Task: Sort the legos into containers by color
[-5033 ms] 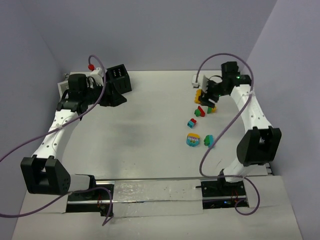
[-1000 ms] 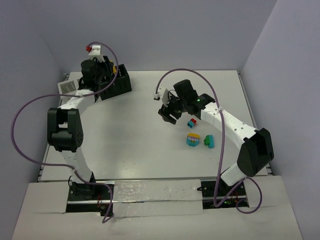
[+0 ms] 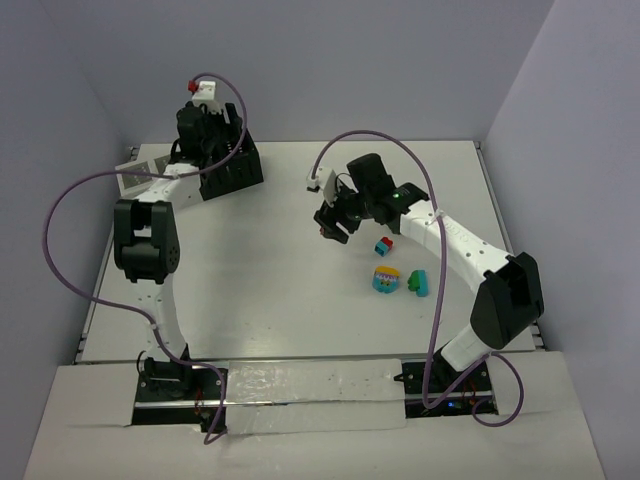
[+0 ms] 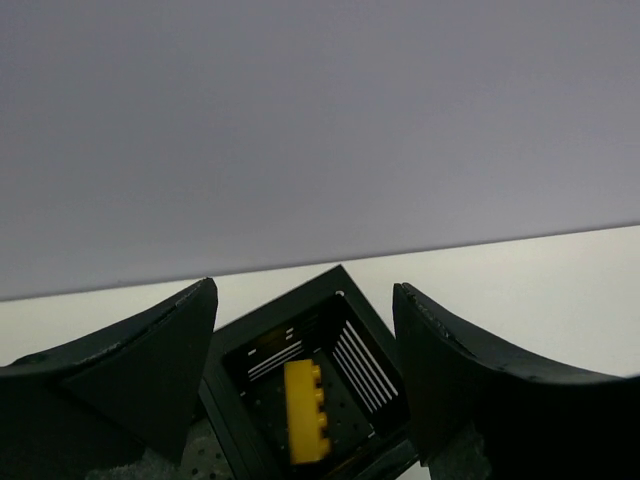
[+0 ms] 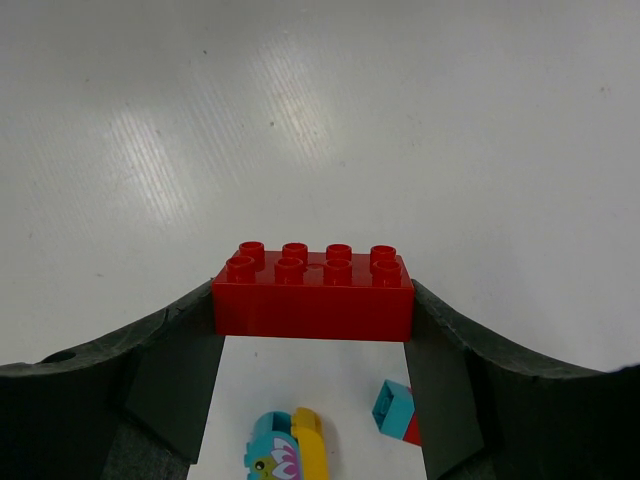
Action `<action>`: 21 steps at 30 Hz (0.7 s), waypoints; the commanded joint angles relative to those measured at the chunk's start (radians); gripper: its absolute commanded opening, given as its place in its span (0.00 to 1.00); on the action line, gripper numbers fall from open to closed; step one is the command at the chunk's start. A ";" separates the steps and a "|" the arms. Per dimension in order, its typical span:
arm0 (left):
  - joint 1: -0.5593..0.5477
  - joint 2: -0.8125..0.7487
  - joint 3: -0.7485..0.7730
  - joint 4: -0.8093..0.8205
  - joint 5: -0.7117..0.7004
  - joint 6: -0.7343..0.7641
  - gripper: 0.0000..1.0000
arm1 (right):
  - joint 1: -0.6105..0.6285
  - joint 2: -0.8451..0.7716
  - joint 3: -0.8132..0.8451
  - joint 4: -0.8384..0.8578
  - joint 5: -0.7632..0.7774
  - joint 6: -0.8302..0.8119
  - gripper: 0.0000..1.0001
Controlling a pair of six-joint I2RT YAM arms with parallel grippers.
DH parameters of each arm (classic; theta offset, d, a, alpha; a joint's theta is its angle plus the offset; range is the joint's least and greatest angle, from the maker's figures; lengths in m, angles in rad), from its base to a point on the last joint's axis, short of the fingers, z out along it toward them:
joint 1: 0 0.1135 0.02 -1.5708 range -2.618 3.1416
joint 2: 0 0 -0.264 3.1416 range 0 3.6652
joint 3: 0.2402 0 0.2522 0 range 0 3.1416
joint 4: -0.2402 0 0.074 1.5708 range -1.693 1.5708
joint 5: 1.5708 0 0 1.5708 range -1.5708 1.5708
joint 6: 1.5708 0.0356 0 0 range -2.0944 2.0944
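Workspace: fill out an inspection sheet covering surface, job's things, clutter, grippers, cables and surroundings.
Surface: white table, no spills seen.
Job's things: yellow brick lies inside the black container; white container to its left; red-and-blue piece, cyan-and-yellow piece and green piece loose on the table.
Clutter: nothing seen.
Grippers: left gripper open above the black container; right gripper shut on a red brick, above the table.
Cables: purple cables loop off both arms.
Surroundings: plain pale walls.

The left gripper (image 3: pixel 214 136) hangs over the black box (image 3: pixel 246 170). The right gripper (image 3: pixel 333 226) is mid-table, near a red-blue brick (image 3: pixel 382 245), cyan piece (image 3: pixel 386 280) and green brick (image 3: pixel 417 283).
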 commanded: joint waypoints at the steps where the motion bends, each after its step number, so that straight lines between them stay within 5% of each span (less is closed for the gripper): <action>1: -0.004 -0.081 0.098 -0.055 0.033 -0.002 0.80 | -0.007 -0.022 0.055 0.074 -0.039 0.056 0.00; 8: -0.001 -0.300 0.027 -0.240 0.251 -0.141 0.78 | -0.007 -0.060 0.050 0.123 -0.083 0.119 0.00; 12: -0.004 -0.536 -0.242 -0.310 0.456 -0.320 0.78 | -0.004 -0.066 0.074 0.156 -0.119 0.167 0.00; 21: -0.049 -0.707 -0.458 -0.428 0.714 -0.511 0.76 | 0.060 -0.039 0.161 0.149 -0.198 0.181 0.00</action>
